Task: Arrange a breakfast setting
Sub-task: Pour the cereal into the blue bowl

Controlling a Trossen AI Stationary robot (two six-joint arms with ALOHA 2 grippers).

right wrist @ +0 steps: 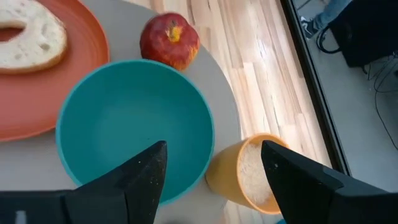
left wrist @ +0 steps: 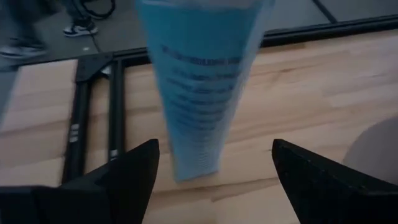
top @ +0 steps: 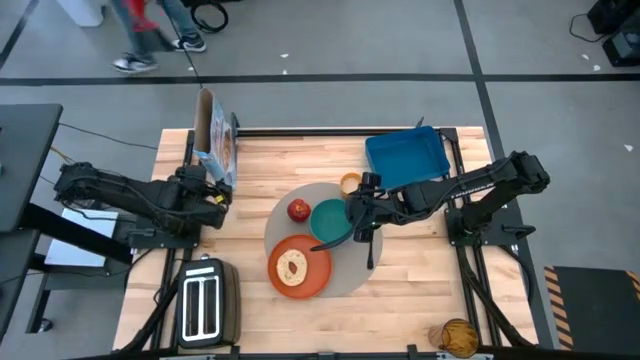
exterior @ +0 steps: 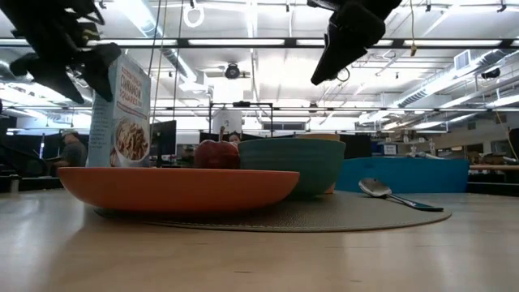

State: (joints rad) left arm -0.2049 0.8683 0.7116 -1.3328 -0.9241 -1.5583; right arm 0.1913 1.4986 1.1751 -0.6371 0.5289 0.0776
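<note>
A round grey-beige mat (top: 350, 275) lies mid-table. On it rest an orange plate (top: 312, 283) bearing a bagel half (top: 292, 266), a teal bowl (top: 328, 220), a red apple (top: 299, 210) and a metal spoon (top: 370, 250). An orange cup (top: 350, 183) stands at the mat's far edge. My right gripper (right wrist: 214, 163) is open and hovers above the bowl's rim (right wrist: 205, 124) and the cup (right wrist: 245, 171), touching neither. My left gripper (left wrist: 214, 165) is open at the table's left, its fingers on either side of an upright blue cereal box (left wrist: 199, 93), apart from it.
A blue rectangular tray (top: 405, 158) lies at the far right. A silver toaster (top: 205, 300) stands at the near left corner. The cereal box (top: 215, 140) stands at the far left edge. A person walks on the floor beyond the table (top: 150, 30).
</note>
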